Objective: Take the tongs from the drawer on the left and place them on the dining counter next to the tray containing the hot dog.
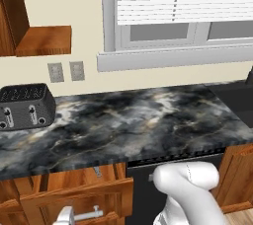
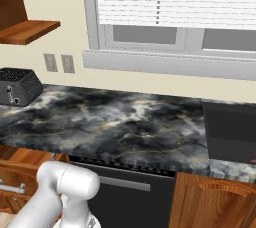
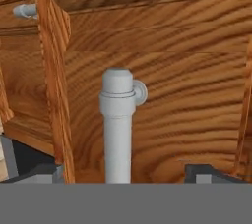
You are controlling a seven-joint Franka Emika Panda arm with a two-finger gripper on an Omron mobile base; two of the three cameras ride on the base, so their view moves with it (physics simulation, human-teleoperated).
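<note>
At 6 o'clock your gripper (image 3: 125,176) straddles drawer (image 1: 79,197) handle (image 3: 117,125), jaws wide; drawer partly out, tongs not fetched

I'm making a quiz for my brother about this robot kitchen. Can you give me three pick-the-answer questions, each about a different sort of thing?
1. Where is the toaster?
A. On the left end of the counter
B. On the window sill
C. On the floor

2. How many outlets are on the wall above the toaster?
A. One
B. Two
C. Four

3. What is the gripper doing?
A. Shut on a cup
B. Open, with the handle between its tips
C. Shut on a spoon

Answers:
1. A, because the left base view shows the dark toaster standing on the marbled top at the far left.
2. B, because two grey plates sit side by side on the wall.
3. B, because in the hand view the two dark tips stand wide apart with the silver bar between them.
</note>
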